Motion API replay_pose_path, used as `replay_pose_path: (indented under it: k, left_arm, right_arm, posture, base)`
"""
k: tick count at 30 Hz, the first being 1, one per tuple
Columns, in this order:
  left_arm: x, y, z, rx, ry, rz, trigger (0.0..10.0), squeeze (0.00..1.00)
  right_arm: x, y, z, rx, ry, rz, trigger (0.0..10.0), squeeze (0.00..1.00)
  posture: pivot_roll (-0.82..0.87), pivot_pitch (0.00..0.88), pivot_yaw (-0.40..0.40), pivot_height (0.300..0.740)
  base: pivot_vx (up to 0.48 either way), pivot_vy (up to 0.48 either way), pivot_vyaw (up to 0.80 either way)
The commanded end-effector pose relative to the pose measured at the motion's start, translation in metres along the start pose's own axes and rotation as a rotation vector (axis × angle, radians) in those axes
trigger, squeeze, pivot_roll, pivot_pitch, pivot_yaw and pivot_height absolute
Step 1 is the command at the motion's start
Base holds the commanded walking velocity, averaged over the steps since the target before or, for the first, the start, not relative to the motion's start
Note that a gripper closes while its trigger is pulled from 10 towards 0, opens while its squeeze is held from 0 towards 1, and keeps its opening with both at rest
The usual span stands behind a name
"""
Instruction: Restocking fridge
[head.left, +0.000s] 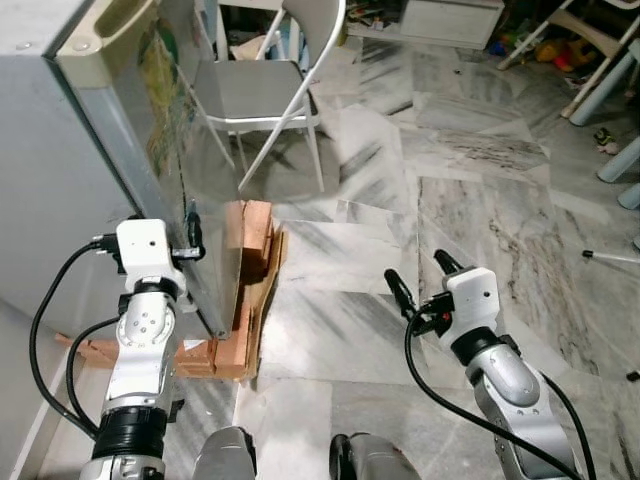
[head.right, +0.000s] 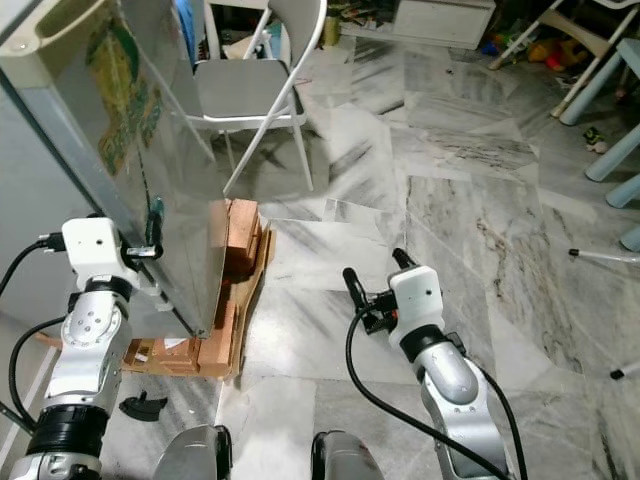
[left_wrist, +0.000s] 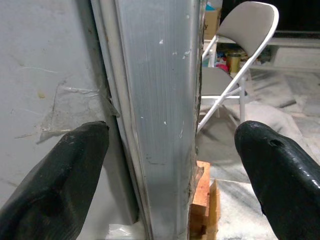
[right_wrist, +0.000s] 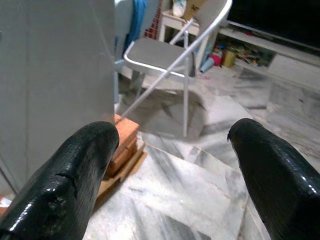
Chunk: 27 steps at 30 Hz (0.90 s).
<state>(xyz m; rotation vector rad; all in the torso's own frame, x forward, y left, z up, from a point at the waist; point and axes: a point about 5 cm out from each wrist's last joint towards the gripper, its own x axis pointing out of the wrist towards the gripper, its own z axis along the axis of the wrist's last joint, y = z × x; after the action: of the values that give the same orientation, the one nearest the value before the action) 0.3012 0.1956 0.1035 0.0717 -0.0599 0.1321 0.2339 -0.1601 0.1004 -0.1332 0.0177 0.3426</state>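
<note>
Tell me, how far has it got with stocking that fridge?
Hardly begun. The fridge door looks shut, and no groceries are in view. In hand: the left gripper is open around the door's edge, seemingly about to pull it. The right gripper hangs open and empty over the marble floor. Opening and loading remain.

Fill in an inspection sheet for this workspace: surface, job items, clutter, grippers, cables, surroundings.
Surface: grey-veined white marble floor.
Job's things: silver metal fridge raised on stacked orange bricks and flat wooden boards; no groceries seen.
Clutter: small black object on the floor by the fridge base.
Grippers: left gripper open, fingers straddling the fridge door's edge; right gripper open, empty, over the floor.
Cables: black cables looped along both arms.
Surroundings: grey folding chair behind the fridge; toys and pale furniture legs at the far right.
</note>
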Motion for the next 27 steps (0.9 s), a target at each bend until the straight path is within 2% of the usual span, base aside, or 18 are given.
replay_pose_path:
  k: [1,6,9,14,21,23,27]
  left_arm:
    - [0.003,-0.007,0.004,-0.013,-0.018,-0.038,10.0,0.00]
    - [0.000,-0.016,0.005,-0.038,-0.013,-0.102,10.0,0.00]
    - [-0.008,-0.028,0.006,-0.039,-0.016,-0.163,10.0,0.00]
    - [-0.014,-0.034,0.001,-0.038,-0.006,-0.181,10.0,0.00]
    - [-0.006,-0.033,0.002,-0.017,0.000,-0.162,10.0,0.00]
    - [0.001,-0.026,0.003,-0.003,0.013,-0.117,10.0,0.00]
    - [0.004,-0.019,0.003,-0.002,0.015,-0.094,10.0,0.00]
  right_arm:
    - [-0.003,0.003,0.002,0.004,0.003,0.027,10.0,0.00]
    - [-0.008,0.003,0.001,0.011,0.015,0.050,10.0,0.00]
    - [-0.008,0.001,0.000,0.006,0.021,0.047,10.0,0.00]
    - [-0.007,0.002,0.000,-0.006,0.026,0.033,10.0,0.00]
    - [-0.008,0.004,0.000,-0.004,0.029,0.044,10.0,0.00]
    - [-0.008,0.004,-0.001,-0.002,0.031,0.044,10.0,0.00]
    - [-0.009,0.004,-0.001,-0.002,0.033,0.041,10.0,0.00]
  posture:
    - [0.00,0.146,-0.066,0.740]
    - [0.00,0.147,-0.067,0.740]
    - [0.01,0.149,-0.065,0.740]
    - [0.01,0.149,-0.064,0.740]
    - [0.01,0.148,-0.065,0.740]
    - [0.00,0.147,-0.062,0.740]
    - [0.00,0.146,-0.058,0.740]
  base:
    - [0.000,0.000,0.00]
    - [0.000,0.000,0.00]
    - [0.000,0.000,0.00]
    - [0.000,0.000,0.00]
    - [0.000,0.000,0.00]
    - [0.000,0.000,0.00]
    - [0.000,0.000,0.00]
